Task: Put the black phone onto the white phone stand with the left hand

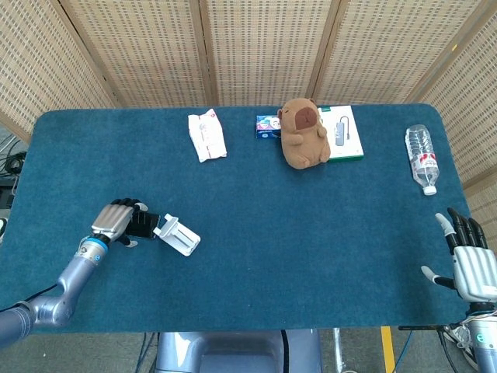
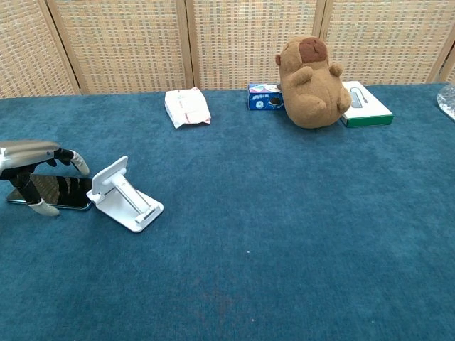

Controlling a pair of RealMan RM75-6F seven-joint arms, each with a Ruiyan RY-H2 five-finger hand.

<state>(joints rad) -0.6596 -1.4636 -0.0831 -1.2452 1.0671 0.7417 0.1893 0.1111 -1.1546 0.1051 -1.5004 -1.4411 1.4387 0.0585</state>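
Observation:
The black phone (image 2: 62,192) lies flat on the blue tablecloth at the left, its right end touching the white phone stand (image 2: 125,195). In the head view the phone (image 1: 146,225) shows only in part, beside the stand (image 1: 178,235). My left hand (image 2: 31,158) arches over the phone's left half with its fingers (image 2: 77,161) bent down and its thumb at the phone's near edge; the phone is not lifted. Seen from the head camera, the left hand (image 1: 119,221) covers only the left part of the phone. My right hand (image 1: 470,266) hovers at the table's near right corner, fingers spread and holding nothing.
Along the back stand a white packet (image 1: 206,135), a small colourful box (image 1: 268,126), a brown plush toy (image 1: 302,134) and a green-edged white box (image 1: 344,134). A plastic water bottle (image 1: 422,158) lies at the far right.

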